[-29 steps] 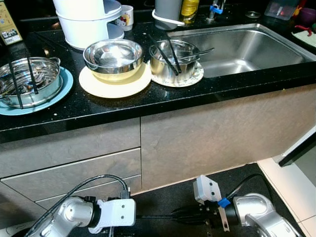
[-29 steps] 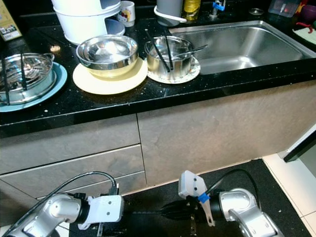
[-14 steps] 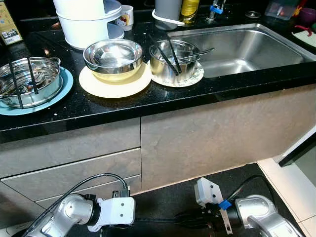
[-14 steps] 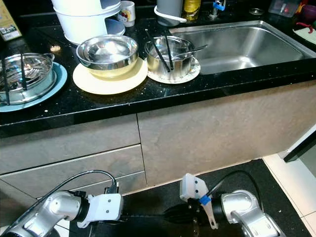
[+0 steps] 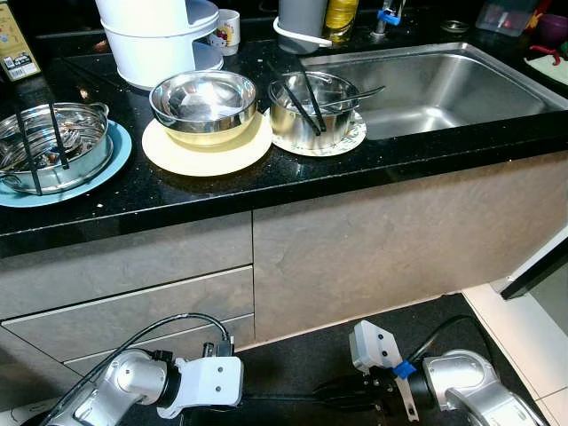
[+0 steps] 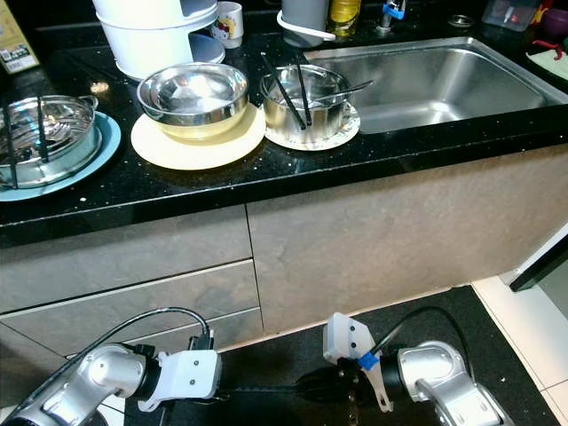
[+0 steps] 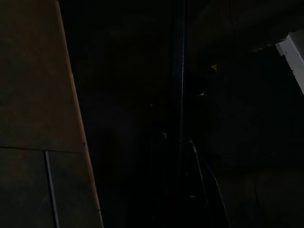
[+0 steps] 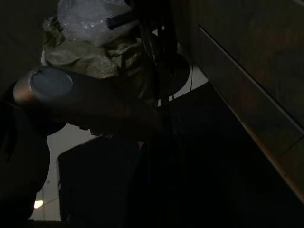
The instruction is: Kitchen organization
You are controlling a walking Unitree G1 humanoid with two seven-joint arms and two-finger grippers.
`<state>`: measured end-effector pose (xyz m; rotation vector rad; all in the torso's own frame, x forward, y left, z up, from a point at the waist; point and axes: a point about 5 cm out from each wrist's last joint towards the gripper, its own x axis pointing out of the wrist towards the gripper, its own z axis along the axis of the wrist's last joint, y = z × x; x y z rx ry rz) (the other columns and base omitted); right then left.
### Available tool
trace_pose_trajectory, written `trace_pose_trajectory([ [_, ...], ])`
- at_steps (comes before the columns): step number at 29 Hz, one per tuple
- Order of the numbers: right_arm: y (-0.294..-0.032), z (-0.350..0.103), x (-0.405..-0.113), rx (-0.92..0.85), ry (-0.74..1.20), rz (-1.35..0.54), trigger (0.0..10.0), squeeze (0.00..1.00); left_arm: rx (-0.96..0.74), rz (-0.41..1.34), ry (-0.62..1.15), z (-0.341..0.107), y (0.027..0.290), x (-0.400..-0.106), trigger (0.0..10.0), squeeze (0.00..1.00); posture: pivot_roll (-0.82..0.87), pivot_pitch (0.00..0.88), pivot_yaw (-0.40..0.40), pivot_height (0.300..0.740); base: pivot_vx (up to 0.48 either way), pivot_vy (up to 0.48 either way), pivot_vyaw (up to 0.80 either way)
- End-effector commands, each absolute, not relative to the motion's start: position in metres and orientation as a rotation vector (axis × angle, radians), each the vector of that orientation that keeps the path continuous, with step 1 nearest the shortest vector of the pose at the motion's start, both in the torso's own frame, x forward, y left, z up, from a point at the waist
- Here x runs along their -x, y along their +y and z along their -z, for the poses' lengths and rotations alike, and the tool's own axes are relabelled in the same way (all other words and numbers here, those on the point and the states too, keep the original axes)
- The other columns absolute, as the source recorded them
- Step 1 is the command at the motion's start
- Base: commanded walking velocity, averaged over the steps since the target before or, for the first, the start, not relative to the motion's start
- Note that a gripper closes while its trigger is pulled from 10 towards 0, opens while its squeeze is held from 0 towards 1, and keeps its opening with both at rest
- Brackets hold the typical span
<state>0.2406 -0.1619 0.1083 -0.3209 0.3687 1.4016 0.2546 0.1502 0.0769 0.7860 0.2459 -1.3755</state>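
Note:
On the black counter (image 5: pixel 266 182) a steel bowl (image 5: pixel 204 102) sits on a cream plate (image 5: pixel 206 153). Beside it a steel pot (image 5: pixel 311 111) holding black chopsticks (image 5: pixel 306 102) and a spoon rests on a patterned plate (image 5: pixel 348 140). At the far left another steel pot (image 5: pixel 49 146) with chopsticks stands on a blue plate (image 5: pixel 106 169). The steel sink (image 5: pixel 444 89) lies to the right. Both arms hang low before the cabinet, above the dark floor mat: my left gripper (image 5: pixel 271 391) points right, my right gripper (image 5: pixel 330 390) points left toward it. Both wrist views are very dark.
Stacked white pots (image 5: pixel 155 40), a mug (image 5: pixel 228 31) and a grey container (image 5: pixel 302 22) stand at the counter's back. Grey drawer fronts (image 5: pixel 124 302) and a cabinet door (image 5: pixel 373 248) face me. White floor tile (image 5: pixel 532 346) shows at the right.
The right arm has sunk slightly lower toward the floor mat. The dishes on the counter have not moved, and the left arm's wrist has turned slightly.

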Motion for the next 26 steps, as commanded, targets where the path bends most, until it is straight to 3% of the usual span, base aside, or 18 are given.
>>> trace_pose_trajectory([
  [1,-0.160,-0.101,-0.238,0.287,0.404,-1.380,5.5,1.00,-0.765,1.382,0.219,-0.079,0.148,-0.255,0.0,0.00,-0.08,0.259,0.008,0.740,0.000,0.000,0.00],
  [2,-0.160,-0.101,-0.238,0.278,0.406,-1.383,10.0,1.00,-0.763,1.383,0.220,-0.079,0.148,-0.255,0.0,0.00,-0.08,0.259,0.008,0.740,0.000,0.000,0.00],
  [9,-0.164,-0.099,-0.241,0.288,0.428,-1.342,10.0,1.00,-0.782,1.391,0.256,-0.077,0.149,-0.256,0.0,0.00,-0.08,0.259,0.008,0.740,0.000,0.000,0.00],
  [15,-0.179,-0.085,-0.242,0.440,0.511,-1.298,10.0,1.00,-0.829,1.376,0.325,-0.075,0.157,-0.259,0.0,0.00,-0.09,0.252,0.010,0.740,0.000,0.000,0.00],
  [17,-0.198,-0.068,-0.252,0.660,0.569,-1.159,10.0,1.00,-0.850,1.377,0.357,-0.073,0.161,-0.259,0.0,0.00,-0.09,0.250,0.004,0.740,0.000,0.000,0.00],
  [18,-0.207,-0.061,-0.255,0.734,0.592,-1.097,10.0,0.27,-0.856,1.376,0.373,-0.072,0.162,-0.258,0.0,0.00,-0.09,0.250,0.004,0.740,0.000,0.000,0.00],
  [19,-0.214,-0.058,-0.258,0.773,0.608,-1.051,10.0,0.00,-0.860,1.377,0.383,-0.072,0.164,-0.258,0.0,0.00,-0.09,0.249,0.003,0.740,0.000,0.000,0.00],
  [26,-0.211,-0.056,-0.257,0.787,0.576,-1.043,10.0,0.00,-0.891,1.384,0.437,-0.069,0.169,-0.255,0.0,0.00,-0.09,0.244,0.000,0.740,0.000,0.000,0.00],
])
